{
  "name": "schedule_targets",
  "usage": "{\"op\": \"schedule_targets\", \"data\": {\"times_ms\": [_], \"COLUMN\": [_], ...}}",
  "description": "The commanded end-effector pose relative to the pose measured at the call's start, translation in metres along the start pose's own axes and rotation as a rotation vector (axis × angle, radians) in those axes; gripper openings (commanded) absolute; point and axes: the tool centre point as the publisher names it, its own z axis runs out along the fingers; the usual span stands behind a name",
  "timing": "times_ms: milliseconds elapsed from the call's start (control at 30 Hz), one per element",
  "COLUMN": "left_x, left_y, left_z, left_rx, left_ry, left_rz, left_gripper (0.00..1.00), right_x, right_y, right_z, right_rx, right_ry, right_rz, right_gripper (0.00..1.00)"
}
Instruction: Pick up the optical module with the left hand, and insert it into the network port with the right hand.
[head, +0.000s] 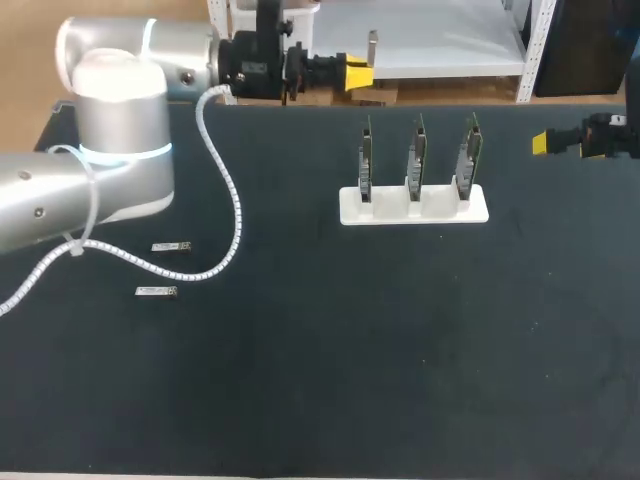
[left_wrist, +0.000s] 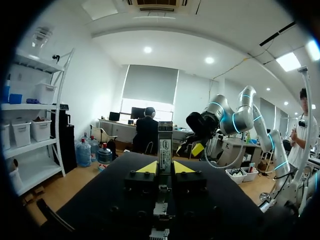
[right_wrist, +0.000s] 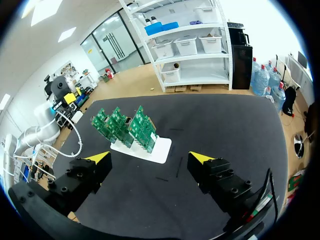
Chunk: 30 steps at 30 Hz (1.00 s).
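Note:
My left gripper (head: 357, 72) hovers over the table's far edge, shut on a silver optical module (head: 373, 45) that sticks up from its yellow tips. In the left wrist view the optical module (left_wrist: 164, 144) stands upright between the shut fingers of the left gripper (left_wrist: 165, 168). A white stand (head: 413, 205) carries three upright green circuit boards (head: 416, 158) with the network ports. My right gripper (head: 548, 143) hangs at the right edge, open and holding nothing. The right wrist view has the right gripper (right_wrist: 150, 159) wide open, with the boards (right_wrist: 125, 124) ahead of it.
Two more optical modules (head: 171, 246) (head: 156, 291) lie flat on the black table at the left, near the left arm's white cable (head: 228, 190). The black mat (head: 400, 350) stretches in front of the stand.

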Motion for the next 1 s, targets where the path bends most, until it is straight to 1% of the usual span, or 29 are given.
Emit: {"op": "schedule_targets", "data": {"times_ms": [33,200,300,400,633,1000], "left_x": [0.006,0.017,0.027,0.032,0.038,0.045], "left_y": [0.001,-0.001,-0.004,-0.005,-0.009,-0.01], "left_z": [0.002,-0.003,-0.002,-0.002,0.001,0.0], "left_rx": [-0.004,-0.013,-0.012,-0.018,-0.02,-0.021], "left_ry": [-0.002,0.006,0.039,0.054,0.062,0.054], "left_rz": [0.01,0.006,0.015,0.017,0.015,-0.019], "left_gripper": [0.0,0.0,0.0,0.0,0.0,0.0], "right_x": [0.0,0.0,0.0,0.0,0.0,0.0], "right_y": [0.0,0.0,0.0,0.0,0.0,0.0], "right_z": [0.0,0.0,0.0,0.0,0.0,0.0], "right_rx": [0.0,0.0,0.0,0.0,0.0,0.0], "right_ry": [0.0,0.0,0.0,0.0,0.0,0.0], "right_rz": [0.0,0.0,0.0,0.0,0.0,0.0], "right_gripper": [1.0,1.0,1.0,1.0,1.0,1.0]}}
